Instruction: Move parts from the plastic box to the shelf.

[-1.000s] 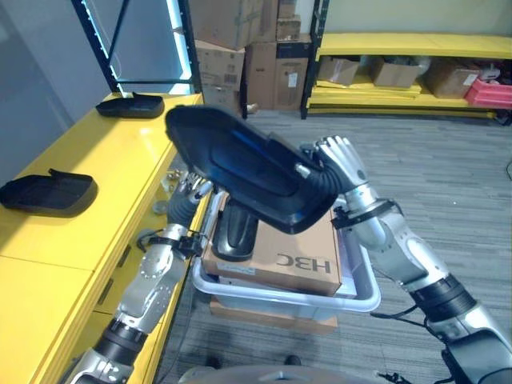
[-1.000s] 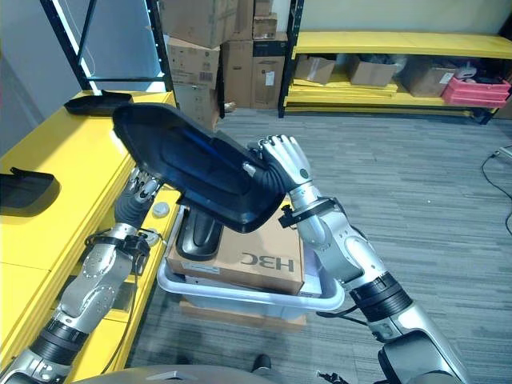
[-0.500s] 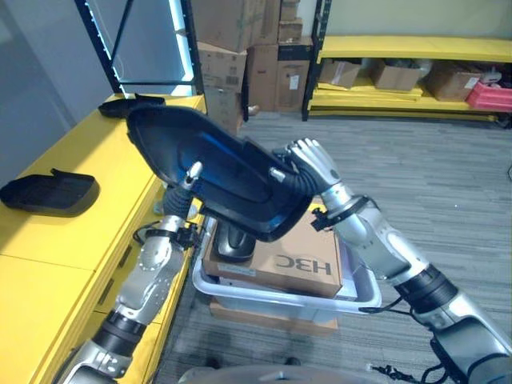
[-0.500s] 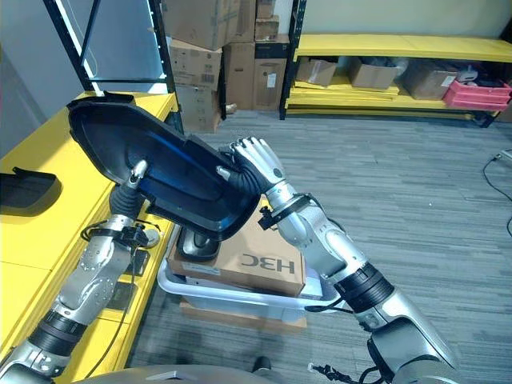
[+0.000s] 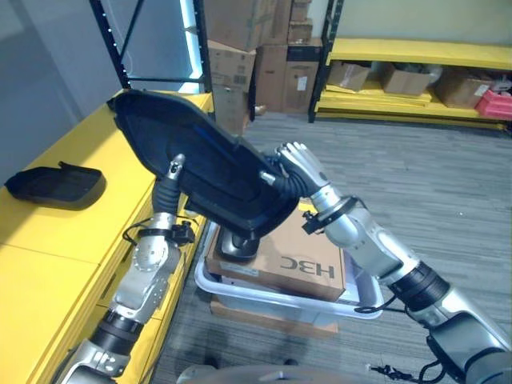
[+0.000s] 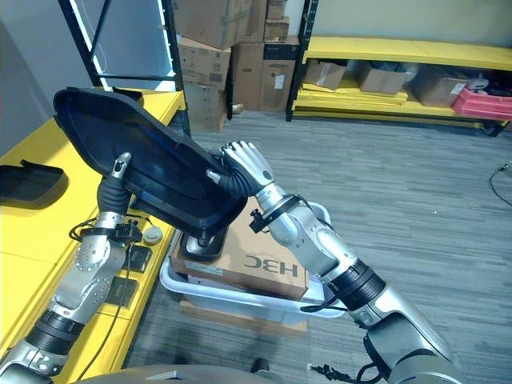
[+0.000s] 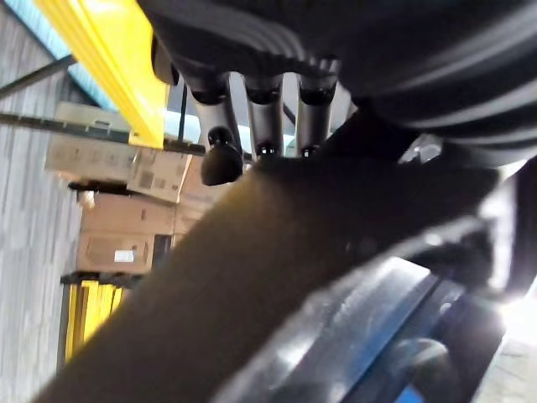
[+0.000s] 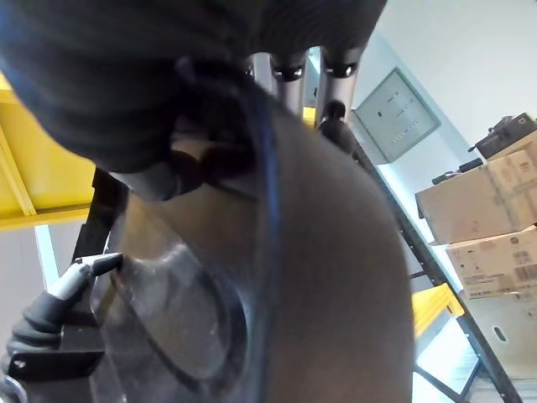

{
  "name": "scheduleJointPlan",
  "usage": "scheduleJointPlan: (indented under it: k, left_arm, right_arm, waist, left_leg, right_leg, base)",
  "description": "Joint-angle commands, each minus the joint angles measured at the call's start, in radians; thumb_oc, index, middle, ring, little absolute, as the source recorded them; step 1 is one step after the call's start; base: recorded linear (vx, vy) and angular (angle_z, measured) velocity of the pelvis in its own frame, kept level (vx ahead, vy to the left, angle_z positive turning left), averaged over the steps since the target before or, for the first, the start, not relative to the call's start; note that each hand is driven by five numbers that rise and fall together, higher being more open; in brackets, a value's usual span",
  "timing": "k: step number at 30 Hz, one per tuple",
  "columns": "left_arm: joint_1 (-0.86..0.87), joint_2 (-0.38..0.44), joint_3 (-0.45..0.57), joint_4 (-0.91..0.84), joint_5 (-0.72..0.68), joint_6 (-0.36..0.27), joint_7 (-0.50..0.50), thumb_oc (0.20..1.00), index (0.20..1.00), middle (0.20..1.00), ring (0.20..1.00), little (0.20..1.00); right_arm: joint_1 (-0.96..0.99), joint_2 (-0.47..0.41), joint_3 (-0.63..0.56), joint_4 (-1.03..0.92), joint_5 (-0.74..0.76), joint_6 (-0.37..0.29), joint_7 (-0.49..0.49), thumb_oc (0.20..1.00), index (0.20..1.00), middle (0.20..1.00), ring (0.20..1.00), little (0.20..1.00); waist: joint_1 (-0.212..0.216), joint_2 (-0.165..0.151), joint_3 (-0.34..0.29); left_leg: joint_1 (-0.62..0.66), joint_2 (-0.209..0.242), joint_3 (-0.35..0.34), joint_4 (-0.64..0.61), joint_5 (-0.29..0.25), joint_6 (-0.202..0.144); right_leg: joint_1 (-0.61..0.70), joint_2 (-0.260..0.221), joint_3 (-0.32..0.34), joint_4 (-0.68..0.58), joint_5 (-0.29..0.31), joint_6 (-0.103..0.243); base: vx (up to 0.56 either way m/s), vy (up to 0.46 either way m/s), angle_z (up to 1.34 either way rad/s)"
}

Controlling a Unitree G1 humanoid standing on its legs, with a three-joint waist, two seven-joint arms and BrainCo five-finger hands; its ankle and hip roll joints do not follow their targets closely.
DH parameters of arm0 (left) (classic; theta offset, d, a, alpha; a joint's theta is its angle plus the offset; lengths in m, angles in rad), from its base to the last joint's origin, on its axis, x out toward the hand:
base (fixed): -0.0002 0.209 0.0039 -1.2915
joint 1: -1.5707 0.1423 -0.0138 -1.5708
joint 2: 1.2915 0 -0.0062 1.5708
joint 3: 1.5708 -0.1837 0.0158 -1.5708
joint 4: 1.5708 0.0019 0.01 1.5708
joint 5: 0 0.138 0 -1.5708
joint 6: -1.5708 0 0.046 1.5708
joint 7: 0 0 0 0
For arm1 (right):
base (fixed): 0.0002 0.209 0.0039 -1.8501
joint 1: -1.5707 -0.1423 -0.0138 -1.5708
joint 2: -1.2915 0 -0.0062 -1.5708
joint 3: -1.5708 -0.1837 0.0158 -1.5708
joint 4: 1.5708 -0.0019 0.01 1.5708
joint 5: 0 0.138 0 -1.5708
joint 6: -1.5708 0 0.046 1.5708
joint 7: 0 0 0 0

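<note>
A large black plastic part [image 5: 210,172] hangs tilted in the air between the yellow shelf [image 5: 72,240] and the white plastic box [image 5: 280,298]. My right hand [image 5: 298,164] is shut on its right edge, fingers [image 8: 289,75] curled over the rim. My left hand [image 6: 120,165] holds it from below, thumb on the inner face and fingers [image 7: 264,117] pressed against the back. In the box lie a brown cardboard carton [image 5: 308,260] and another black part [image 5: 236,244]. A smaller black part [image 5: 56,184] rests on the shelf at the left.
A black rack post [image 5: 112,40] rises behind the shelf. Stacked cardboard boxes [image 5: 240,48] stand at the back. A far yellow rack [image 5: 416,56] holds more boxes. Grey carpet [image 5: 416,184] lies open to the right.
Both hands have carried the big black part to the left, over the shelf edge. My left hand came up from below and took hold of it with the thumb.
</note>
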Motion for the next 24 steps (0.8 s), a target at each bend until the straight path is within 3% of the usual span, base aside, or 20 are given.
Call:
scheduleJointPlan:
  k: [1, 5, 6, 11, 18, 19, 21, 22, 24]
  left_arm:
    - [-0.139, 0.035, -0.052, 0.026, 0.244, -0.034, 0.052, 0.200, 0.200, 0.200, 0.200, 0.200]
    - [-0.115, 0.054, 0.000, 0.027, 0.368, -0.019, 0.103, 0.200, 0.200, 0.200, 0.200, 0.200]
    - [-0.104, 0.090, 0.045, 0.027, 0.499, 0.004, 0.131, 0.200, 0.200, 0.200, 0.200, 0.200]
    - [-0.028, 0.139, 0.157, -0.016, 0.640, 0.012, 0.154, 0.200, 0.200, 0.200, 0.200, 0.200]
    - [0.026, 0.172, 0.254, -0.048, 0.719, 0.019, 0.163, 0.200, 0.200, 0.200, 0.200, 0.200]
    - [0.001, 0.178, 0.250, -0.053, 0.712, 0.015, 0.151, 0.200, 0.200, 0.200, 0.200, 0.200]
    - [-0.047, 0.171, 0.216, -0.053, 0.694, -0.003, 0.126, 0.200, 0.200, 0.200, 0.200, 0.200]
    - [-0.062, 0.161, 0.188, -0.074, 0.678, -0.019, 0.086, 0.200, 0.200, 0.200, 0.200, 0.200]
    - [-0.062, 0.154, 0.177, -0.084, 0.663, -0.030, 0.068, 0.200, 0.200, 0.200, 0.200, 0.200]
  right_arm:
    - [-0.096, 0.072, 0.078, -0.115, 0.065, -0.139, 0.002, 1.000, 1.000, 1.000, 1.000, 1.000]
    - [-0.014, 0.083, 0.001, -0.124, 0.135, -0.143, 0.003, 1.000, 1.000, 1.000, 1.000, 1.000]
    - [0.061, 0.110, -0.061, -0.094, 0.220, -0.145, 0.023, 1.000, 1.000, 1.000, 1.000, 1.000]
    - [0.287, 0.150, -0.195, 0.012, 0.365, -0.135, 0.084, 1.000, 1.000, 1.000, 1.000, 1.000]
    - [0.496, 0.169, -0.273, 0.179, 0.440, -0.128, 0.163, 1.000, 1.000, 1.000, 1.000, 1.000]
    - [0.559, 0.204, -0.298, 0.307, 0.500, -0.115, 0.188, 1.000, 1.000, 1.000, 1.000, 1.000]
    - [0.572, 0.233, -0.313, 0.459, 0.549, -0.109, 0.201, 1.000, 1.000, 1.000, 1.000, 1.000]
    - [0.573, 0.260, -0.311, 0.612, 0.549, -0.097, 0.193, 1.000, 1.000, 1.000, 1.000, 1.000]
    - [0.578, 0.274, -0.305, 0.679, 0.541, -0.090, 0.190, 1.000, 1.000, 1.000, 1.000, 1.000]
  waist:
    - [0.008, -0.043, -0.020]
    - [0.009, -0.054, -0.021]
    - [0.005, -0.056, -0.018]
    - [-0.002, -0.067, -0.011]
    - [-0.015, -0.081, -0.004]
    - [-0.032, -0.083, 0.012]
    - [-0.063, -0.080, 0.030]
    - [-0.045, -0.072, 0.036]
    - [-0.042, -0.069, 0.037]
  left_leg:
    - [0.018, 0.024, -0.075, -0.005, -0.115, -0.009]
    - [0.014, 0.005, -0.077, -0.004, -0.120, 0.001]
    - [0.014, -0.007, -0.076, -0.005, -0.127, 0.010]
    - [0.007, -0.025, -0.068, -0.005, -0.135, 0.022]
    - [-0.009, -0.036, -0.078, -0.005, -0.132, 0.026]
    - [-0.026, -0.036, -0.121, -0.005, -0.128, 0.031]
    - [-0.071, -0.048, -0.182, -0.005, -0.100, 0.042]
    - [-0.100, -0.059, -0.229, -0.005, -0.083, 0.040]
    - [-0.111, -0.066, -0.262, -0.005, -0.075, 0.034]
  right_leg:
    - [0.059, -0.113, -0.051, 0.002, -0.110, 0.114]
    - [0.052, -0.133, -0.052, 0.002, -0.095, 0.124]
    - [0.044, -0.144, -0.047, 0.008, -0.087, 0.128]
    - [0.024, -0.158, -0.029, 0.011, -0.071, 0.136]
    - [0.011, -0.159, -0.011, 0.015, -0.078, 0.139]
    - [-0.007, -0.129, 0.065, 0.069, -0.117, 0.130]
    - [-0.067, -0.053, 0.283, 0.132, -0.175, 0.122]
    - [-0.069, -0.030, 0.343, 0.137, -0.196, 0.099]
    - [-0.047, -0.032, 0.311, 0.120, -0.195, 0.087]
  base:
    - [-0.03, 0.068, 0.17]
    - [-0.02, 0.080, 0.10]
    - [-0.02, 0.083, 0.04]
    - [-0.02, 0.063, -0.03]
    - [-0.01, 0.011, -0.10]
    - [-0.08, -0.021, 0.08]
    - [-0.13, -0.008, 0.69]
    - [-0.07, -0.014, 1.64]
    - [0.02, -0.105, 1.15]
